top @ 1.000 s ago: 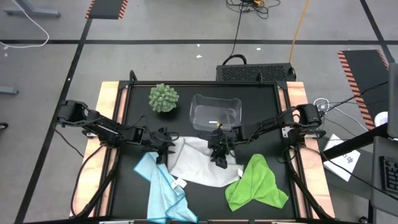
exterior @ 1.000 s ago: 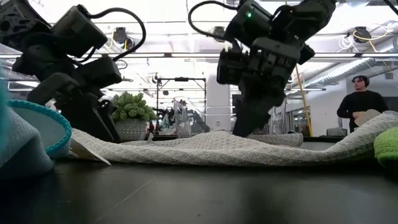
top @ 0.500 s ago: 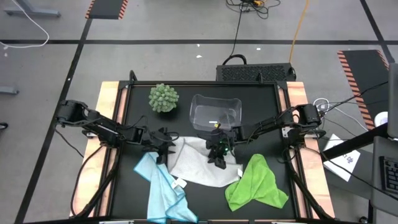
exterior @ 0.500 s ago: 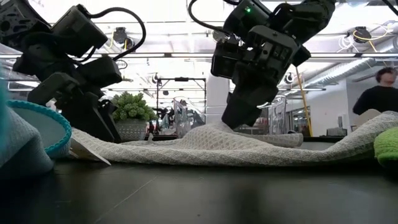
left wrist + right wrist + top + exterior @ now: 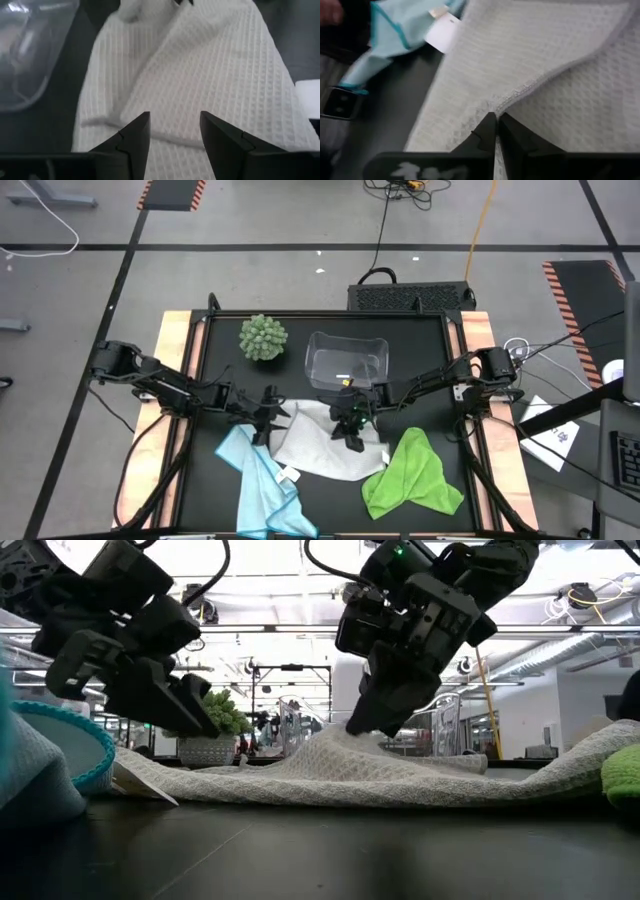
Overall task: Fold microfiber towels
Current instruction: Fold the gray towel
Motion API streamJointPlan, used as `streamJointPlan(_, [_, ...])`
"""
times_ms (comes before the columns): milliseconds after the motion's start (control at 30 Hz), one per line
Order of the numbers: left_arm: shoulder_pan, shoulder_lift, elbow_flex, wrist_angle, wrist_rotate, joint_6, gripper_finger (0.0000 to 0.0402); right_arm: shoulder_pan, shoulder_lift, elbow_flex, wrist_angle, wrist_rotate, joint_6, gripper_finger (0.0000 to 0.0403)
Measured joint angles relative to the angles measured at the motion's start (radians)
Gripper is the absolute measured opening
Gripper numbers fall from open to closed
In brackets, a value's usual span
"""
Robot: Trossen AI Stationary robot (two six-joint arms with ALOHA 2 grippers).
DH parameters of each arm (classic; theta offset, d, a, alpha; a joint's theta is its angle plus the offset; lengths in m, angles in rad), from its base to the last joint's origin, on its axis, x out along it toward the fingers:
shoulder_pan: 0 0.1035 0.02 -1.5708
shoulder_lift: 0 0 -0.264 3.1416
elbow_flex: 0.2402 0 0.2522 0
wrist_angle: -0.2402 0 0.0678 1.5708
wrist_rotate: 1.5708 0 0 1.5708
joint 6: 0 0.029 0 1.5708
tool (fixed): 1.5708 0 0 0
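Right wrist view: my right gripper [image 5: 494,131] pinches the white towel [image 5: 535,65] edge; left gripper [image 5: 172,131] open. I'd lift slowly, keeping the fold even.

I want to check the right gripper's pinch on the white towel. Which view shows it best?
The right wrist view: the right gripper is shut on a raised ridge of the white towel. The low view shows the cloth tented upward; the high view shows only placement; the left wrist view barely shows it.
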Motion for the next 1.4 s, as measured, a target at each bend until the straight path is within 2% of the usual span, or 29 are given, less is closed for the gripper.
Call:
streamJointPlan(267, [0.036,0.000,0.087,-0.086,0.053,0.134,0.0175,0.008,0.000,0.058,-0.004,-0.073,-0.014,0.0003])
streamJointPlan(333, [0.051,0.006,0.098,-0.091,0.094,0.153,0.0175,0.009,0.000,0.062,-0.002,-0.077,-0.013,0.0002])
streamJointPlan(467, [0.088,0.047,0.105,-0.070,0.104,0.198,0.0175,0.009,0.000,0.062,-0.009,-0.079,-0.014,0.0002])
streamJointPlan(700, [0.169,0.221,0.146,0.041,0.154,0.215,0.0175,0.016,0.000,0.062,0.001,-0.080,-0.015,0.0002])
streamJointPlan(833, [0.190,0.307,0.205,0.029,0.210,0.216,0.0175,0.020,0.000,0.062,0.001,-0.080,-0.015,0.0002])
streamJointPlan(1000, [0.185,0.340,0.246,-0.038,0.243,0.212,0.0172,0.020,0.000,0.062,-0.020,-0.081,-0.015,0.0002])
streamJointPlan(1067, [0.176,0.338,0.252,-0.046,0.250,0.208,0.0156,0.020,0.000,0.062,-0.030,-0.081,-0.015,0.0002])
streamJointPlan(1133, [0.162,0.316,0.251,-0.079,0.259,0.208,0.0124,0.020,0.000,0.062,-0.031,-0.081,-0.015,0.0002])
streamJointPlan(1267, [0.137,0.259,0.250,-0.131,0.274,0.175,0.0025,0.020,0.000,0.062,-0.037,-0.079,-0.015,0.0002])
streamJointPlan(1400, [0.113,0.163,0.250,-0.216,0.261,0.138,0.0011,0.020,0.000,0.062,-0.038,-0.078,-0.015,0.0004])
